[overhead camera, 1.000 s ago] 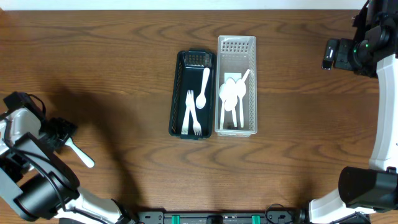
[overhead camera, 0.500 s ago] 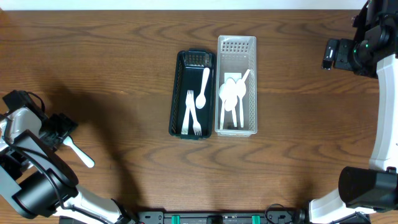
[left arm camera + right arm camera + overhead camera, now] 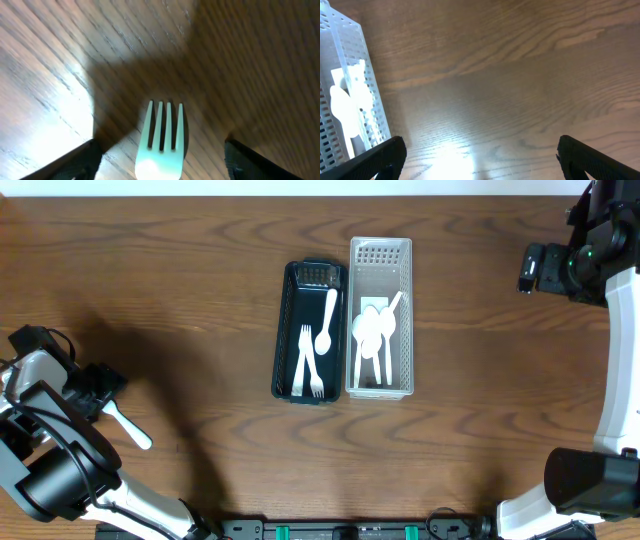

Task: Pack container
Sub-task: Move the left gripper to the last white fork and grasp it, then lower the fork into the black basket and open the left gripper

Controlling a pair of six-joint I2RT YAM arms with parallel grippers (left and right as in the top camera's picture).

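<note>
A white plastic fork (image 3: 130, 427) lies on the wooden table at the far left, its handle pointing toward the lower right. My left gripper (image 3: 100, 388) hovers over its tined end, open. In the left wrist view the fork (image 3: 161, 145) sits midway between the two dark fingers (image 3: 75, 162), apart from both. A black tray (image 3: 281, 330) at the centre holds two white forks (image 3: 305, 368) and a spoon (image 3: 327, 320). Beside it a clear perforated basket (image 3: 380, 252) holds white spoons (image 3: 373, 330). My right gripper (image 3: 528, 270) stays open and empty at the far right.
In the right wrist view the basket (image 3: 350, 100) shows at the left edge, and bare wood lies between the right gripper's fingers (image 3: 375, 160). The table's far edge runs along the top of the overhead view.
The left gripper's jaws have narrowed a little around the fork. The right arm and both containers have not moved.
</note>
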